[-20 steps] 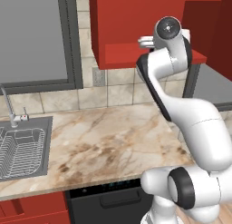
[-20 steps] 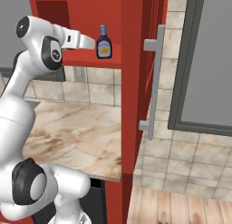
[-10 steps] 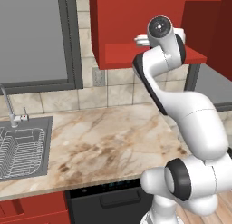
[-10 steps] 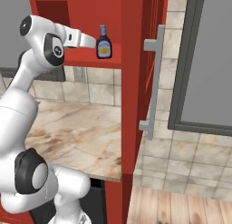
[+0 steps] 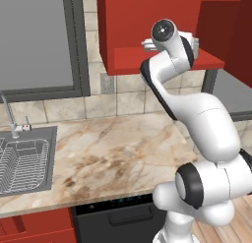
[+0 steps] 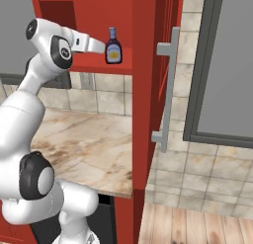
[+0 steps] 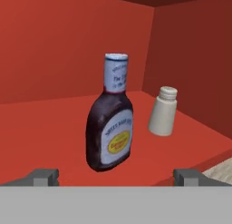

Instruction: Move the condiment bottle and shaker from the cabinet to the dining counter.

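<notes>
The dark condiment bottle (image 7: 109, 130) with its pale blue cap stands upright on the shelf of the open red wall cabinet (image 6: 99, 66). The small grey shaker (image 7: 163, 111) stands just behind it to the right, apart from it. My gripper (image 7: 116, 177) is open and level with the bottle's upper body, one fingertip wide on each side and neither touching it. From the right base camera the gripper (image 6: 102, 46) reaches in from the left, just short of the bottle (image 6: 113, 47). The dining counter is out of view.
The cabinet door (image 6: 150, 65) swings open toward me, its silver bar handle (image 6: 168, 90) to the right of the shelf. Below lies the marble worktop (image 5: 113, 148) with a sink and rack (image 5: 22, 158) at the left. A dishwasher front (image 5: 118, 215) sits under the worktop.
The arm's upper joint has shifted a little left in the left base view, and the gripper has edged closer to the bottle. Bottle and shaker have not moved.
</notes>
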You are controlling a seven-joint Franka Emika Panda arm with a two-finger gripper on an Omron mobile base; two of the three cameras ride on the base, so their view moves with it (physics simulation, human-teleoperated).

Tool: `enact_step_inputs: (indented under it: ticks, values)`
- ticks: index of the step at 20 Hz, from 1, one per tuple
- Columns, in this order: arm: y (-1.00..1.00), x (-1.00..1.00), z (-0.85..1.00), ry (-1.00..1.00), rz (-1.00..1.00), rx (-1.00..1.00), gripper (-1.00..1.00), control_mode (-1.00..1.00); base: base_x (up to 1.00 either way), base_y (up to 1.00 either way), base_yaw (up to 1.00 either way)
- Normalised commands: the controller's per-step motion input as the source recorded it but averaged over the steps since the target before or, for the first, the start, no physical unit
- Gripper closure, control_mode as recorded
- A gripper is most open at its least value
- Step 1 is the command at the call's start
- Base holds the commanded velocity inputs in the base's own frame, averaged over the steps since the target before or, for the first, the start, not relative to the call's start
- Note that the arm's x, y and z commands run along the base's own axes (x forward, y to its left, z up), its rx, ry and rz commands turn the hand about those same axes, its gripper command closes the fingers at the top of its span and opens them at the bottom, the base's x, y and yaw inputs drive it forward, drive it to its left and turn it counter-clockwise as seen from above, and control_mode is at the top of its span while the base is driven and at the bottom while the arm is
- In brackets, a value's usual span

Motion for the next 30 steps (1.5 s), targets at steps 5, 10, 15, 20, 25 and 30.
enact_step_inputs:
  ticks: [5, 10, 15, 20, 25, 30]
  values:
    - [0.0, 0.2, -0.07, 0.0, -0.03, 0.01, -1.0, -1.0, 0.0, 0.0, 0.0]
    - [0.0, 0.26, 0.0, 0.0, -0.02, 0.01, -1.0, -1.0, 0.0, 0.0, 0.0]
    - [0.0, 0.23, 0.0, 0.02, 0.0, 0.0, -1.0, -1.0, 0.0, 0.0, 0.0]
    - [0.0, 0.18, 0.0, 0.02, 0.0, 0.0, -1.0, -1.0, 0.0, 0.0, 0.0]
    - [0.0, 0.1, 0.0, 0.03, 0.0, 0.01, -1.0, -1.0, 0.0, 0.0, 0.0]
    - [-0.01, 0.05, 0.0, 0.01, 0.0, 0.01, -1.0, -1.0, 0.0, 0.0, 0.0]
